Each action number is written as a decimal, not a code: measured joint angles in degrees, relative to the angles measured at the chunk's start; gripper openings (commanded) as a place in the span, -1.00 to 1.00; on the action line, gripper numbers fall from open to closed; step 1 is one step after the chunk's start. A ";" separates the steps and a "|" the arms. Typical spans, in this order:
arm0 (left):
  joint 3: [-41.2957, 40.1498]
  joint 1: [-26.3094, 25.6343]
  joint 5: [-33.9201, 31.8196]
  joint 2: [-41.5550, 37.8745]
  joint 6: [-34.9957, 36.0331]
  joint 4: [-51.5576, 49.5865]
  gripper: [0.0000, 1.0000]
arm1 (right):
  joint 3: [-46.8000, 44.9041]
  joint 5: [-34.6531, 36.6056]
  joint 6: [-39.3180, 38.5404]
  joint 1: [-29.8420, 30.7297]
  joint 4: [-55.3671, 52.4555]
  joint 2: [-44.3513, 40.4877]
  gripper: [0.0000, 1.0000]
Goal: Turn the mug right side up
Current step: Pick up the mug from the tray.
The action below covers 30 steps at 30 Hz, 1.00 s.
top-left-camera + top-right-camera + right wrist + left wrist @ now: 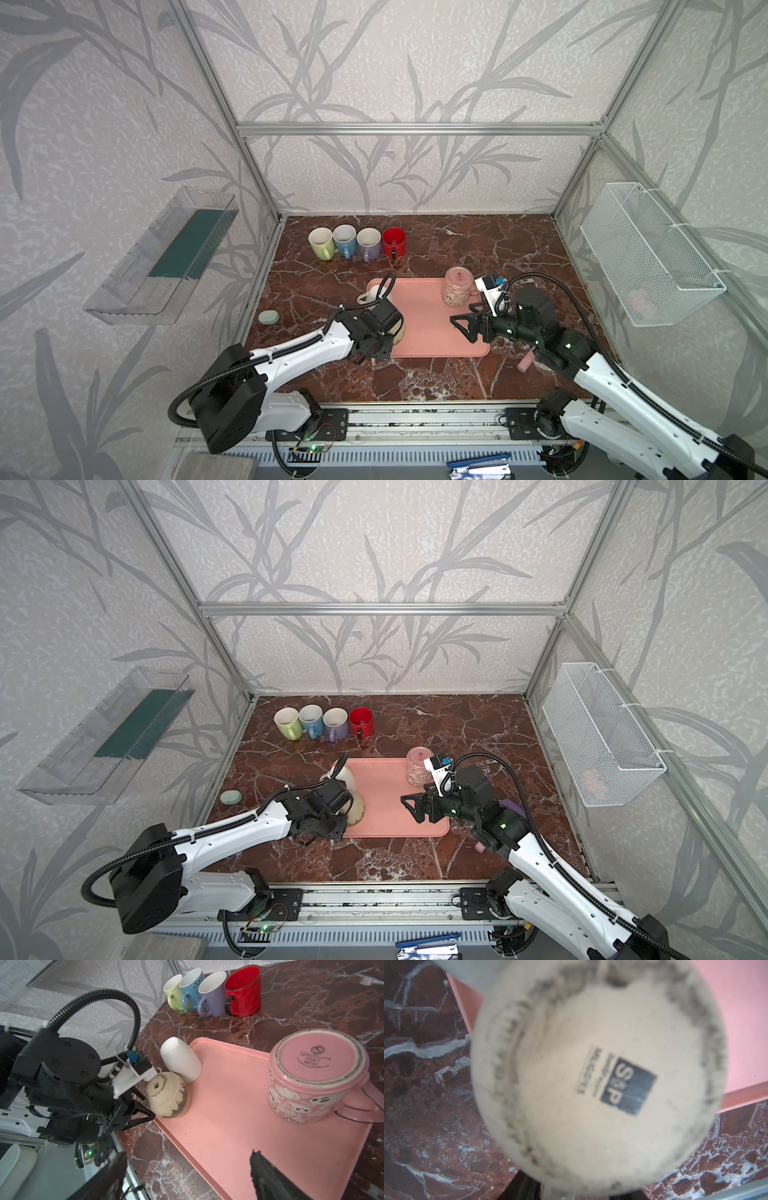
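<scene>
Left claw [148, 1106] at mug [168, 1093], white cup [180, 1061] beside

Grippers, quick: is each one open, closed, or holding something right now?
Left gripper: jaws around the upside-down cream mug; whether they actually grip it cannot be told.
Right gripper: open, holding nothing.

The red-brown marble table [478, 249] carries a pink rectangular plastic tray [428, 328] near its front middle. Toward the far left corner a light green ceramic mug [322, 243], a blue ceramic mug [345, 241], a lilac ceramic mug [369, 244] and a red ceramic mug [394, 242] stand upright in a row. A pale green oval object [269, 317] lies by the left edge, and a small pink cylinder [524, 362] lies toward the right edge.
</scene>
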 measured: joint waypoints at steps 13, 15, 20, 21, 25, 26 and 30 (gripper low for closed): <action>0.00 -0.09 0.04 0.66 0.15 1.46 -0.31 | 0.00 0.00 -0.70 0.00 -1.20 0.46 0.83; 0.00 -0.09 0.04 0.68 0.20 1.57 -0.35 | 0.00 -0.02 -0.74 0.00 -1.20 0.61 0.83; 0.00 -0.09 0.02 0.68 0.24 1.73 -0.39 | 0.04 -0.02 -0.79 0.00 -1.22 0.81 0.83; 0.00 -0.09 0.02 0.70 0.22 1.73 -0.40 | 0.07 -0.02 -0.79 0.00 -1.22 0.81 0.83; 0.00 -0.09 0.00 0.85 0.17 1.95 -0.47 | 0.13 -0.02 -0.79 0.00 -1.22 0.81 0.83; -0.02 -0.09 0.00 0.92 0.15 2.05 -0.50 | 0.13 -0.02 -0.79 0.00 -1.22 0.81 0.83; -0.35 -0.20 0.24 1.07 -0.07 2.99 -0.76 | 0.13 -0.02 -0.81 0.00 -1.22 0.79 0.83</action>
